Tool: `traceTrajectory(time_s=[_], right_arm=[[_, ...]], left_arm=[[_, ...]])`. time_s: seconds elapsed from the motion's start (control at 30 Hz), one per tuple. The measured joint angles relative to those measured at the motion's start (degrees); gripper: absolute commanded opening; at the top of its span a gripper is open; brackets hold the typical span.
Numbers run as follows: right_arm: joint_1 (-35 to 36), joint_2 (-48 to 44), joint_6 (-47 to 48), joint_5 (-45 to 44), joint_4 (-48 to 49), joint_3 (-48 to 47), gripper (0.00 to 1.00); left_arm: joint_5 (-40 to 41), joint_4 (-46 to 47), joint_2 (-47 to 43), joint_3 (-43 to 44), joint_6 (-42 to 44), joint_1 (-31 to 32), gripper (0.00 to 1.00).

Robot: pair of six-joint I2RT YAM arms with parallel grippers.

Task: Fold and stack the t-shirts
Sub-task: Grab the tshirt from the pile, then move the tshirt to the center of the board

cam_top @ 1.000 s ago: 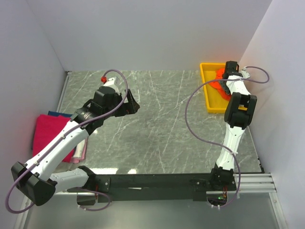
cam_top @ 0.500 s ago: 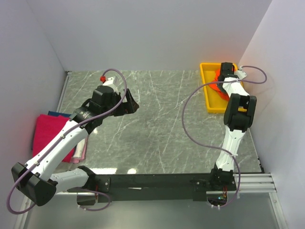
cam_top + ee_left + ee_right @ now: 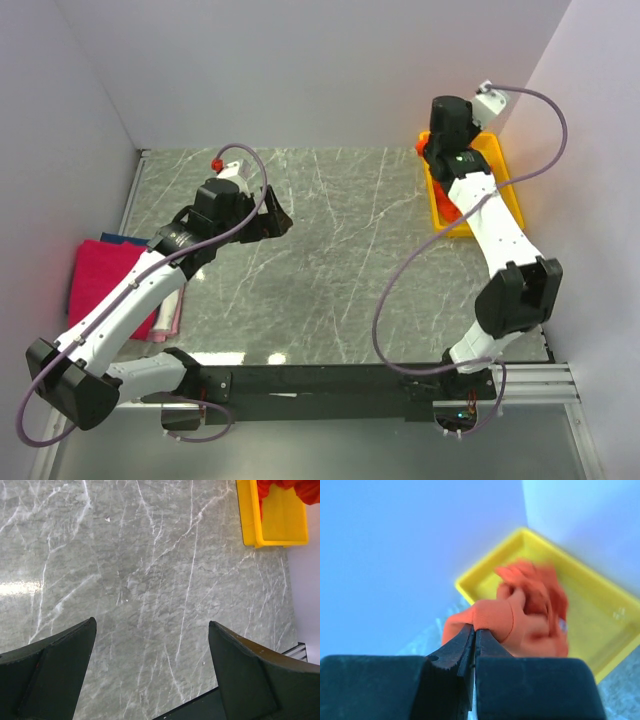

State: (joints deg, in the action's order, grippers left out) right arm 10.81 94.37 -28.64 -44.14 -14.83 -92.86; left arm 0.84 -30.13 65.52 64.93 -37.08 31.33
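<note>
Since one second earlier, the right arm had swung up and leftward over the yellow plastic tray (image 3: 592,592). The right gripper (image 3: 474,632) was clenched on a fold of the bright orange t-shirt (image 3: 530,615). This soft, crumpled cloth trailed lengthwise from the pinch back into the tray. The left gripper (image 3: 151,624) hung released, jaws wide, above bare veined grey marble table (image 3: 150,570) with open room around. A folded magenta-pink t-shirt (image 3: 105,280) lay flat at the table's left edge, dark blue cloth (image 3: 120,239) showing at its far edge.

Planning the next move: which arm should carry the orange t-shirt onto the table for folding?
Right: the right tool is shut on the orange t-shirt at the yellow tray; the left tool hangs open, far away.
</note>
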Motion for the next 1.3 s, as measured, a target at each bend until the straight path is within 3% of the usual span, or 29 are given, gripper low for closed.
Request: traceTrajectory(time_s=[0.17,0.37,0.63,0.77,0.83,0.93,1.03,1.07,1.1,1.13,1.23,1.3], right_arm=[[9.7,-4.7,13.8,-6.6,5.9,-4.9,0.0],[27.0,-6.7,35.8,-12.0,18.5,-13.6,0.0],[46.0,0.9,57.3,-14.2,26.2,-42.5,0.0],[50.1,3.4,60.7,-14.3,28.0,-48.2,0.0],[49.7,3.2,60.0,-14.8,27.5,-46.5,0.0],[45.6,-0.3,51.1,-12.8,21.6,-36.7,0.0],[34.9,-5.7,34.4,-4.9,11.5,-21.1,0.03],[30.1,-7.5,28.8,-1.2,8.5,-15.1,0.22],[24.5,-8.4,23.3,2.7,6.5,-9.4,0.34],[19.8,-8.7,19.7,6.5,5.7,-5.0,0.57],[7.0,-5.8,9.1,16.7,-0.3,4.3,0.65],[2.6,-3.1,5.1,20.5,-4.2,7.0,0.66]], left_arm=[[0.5,0.2,0.0,0.0,-0.3,-0.5,1.0],[0.9,1.0,-0.2,-0.5,-1.6,-1.0,0.99],[2.0,1.9,-1.0,-2.0,-3.7,-2.0,0.99],[2.5,2.5,-1.9,-2.0,-4.6,-2.6,0.99],[2.8,2.7,-2.1,-2.0,-4.9,-2.9,0.99],[3.4,2.9,-2.4,-2.6,-5.8,-3.3,0.99],[4.1,2.8,-2.7,-4.1,-6.7,-3.8,0.97],[4.4,2.8,-2.7,-4.6,-7.1,-4.1,0.95],[4.7,2.7,-2.7,-5.1,-7.5,-4.4,0.93],[5.1,2.7,-2.7,-5.8,-7.9,-4.7,0.91],[5.2,2.7,-2.4,-7.9,-9.3,-5.5,0.81],[5.2,2.9,-1.6,-9.7,-10.5,-5.6,0.72]])
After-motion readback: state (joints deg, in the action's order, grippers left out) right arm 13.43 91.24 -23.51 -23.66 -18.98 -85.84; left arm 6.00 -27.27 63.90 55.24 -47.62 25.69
